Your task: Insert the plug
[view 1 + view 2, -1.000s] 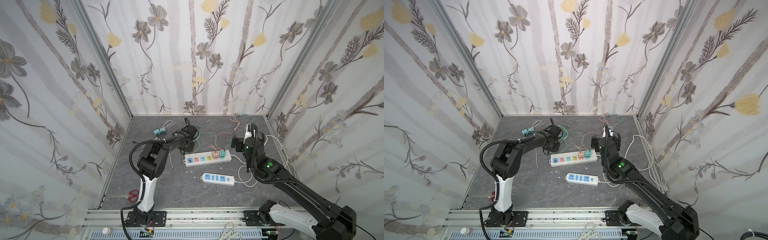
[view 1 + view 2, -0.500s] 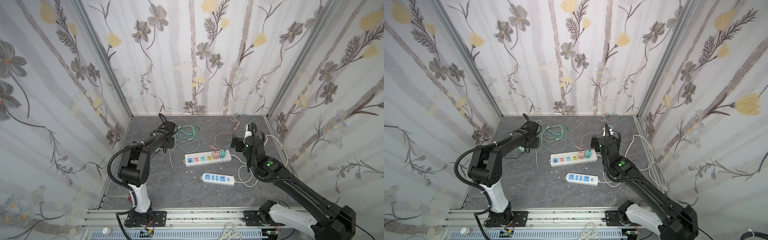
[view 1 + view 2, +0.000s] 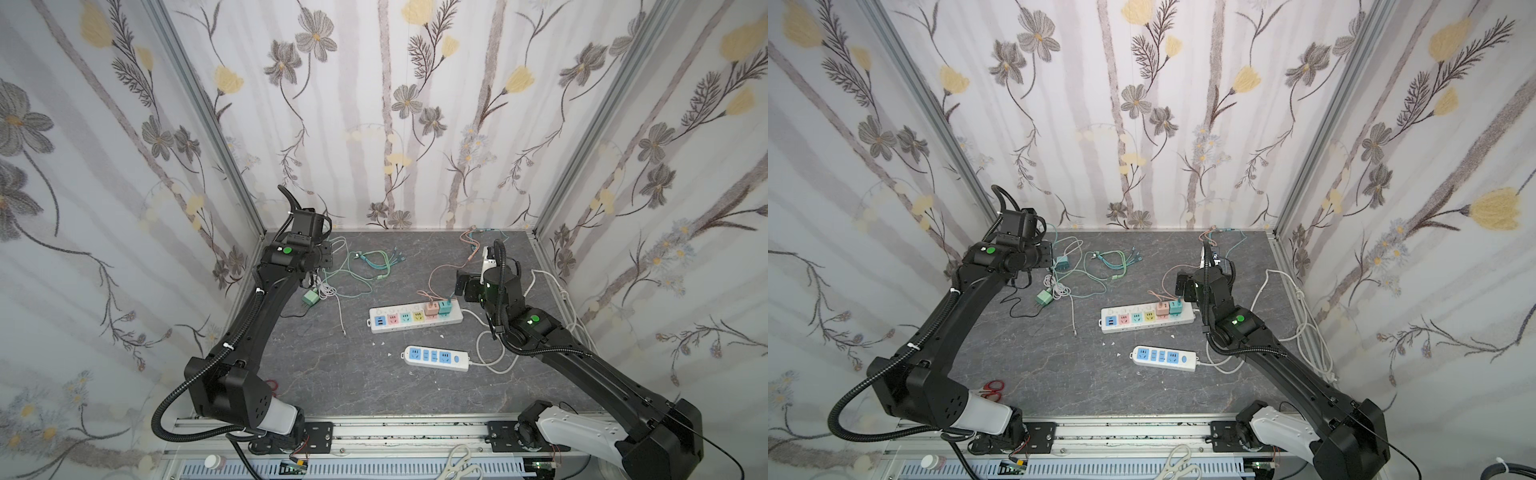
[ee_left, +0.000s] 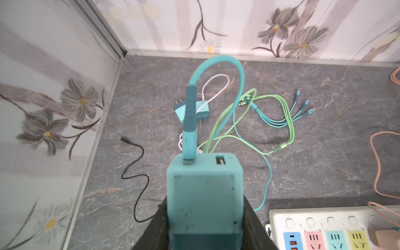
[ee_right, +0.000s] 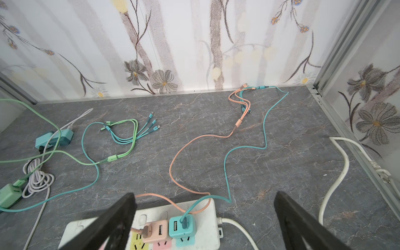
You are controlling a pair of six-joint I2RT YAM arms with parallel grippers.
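Teal plug (image 4: 204, 194) is squeezed tight in the left hand (image 3: 325, 254), up and left of the frame's middle. The right hand (image 5: 204, 195) is spread wide over the white power strip (image 3: 415, 321), right of middle.

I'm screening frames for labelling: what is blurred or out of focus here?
Left wrist view: the teal charger, close up, looks soft while the grey tabletop is sharp. Right wrist view: the right gripper is dark and soft-edged, the power strip sharper. Both top views: evenly lit, no glare.
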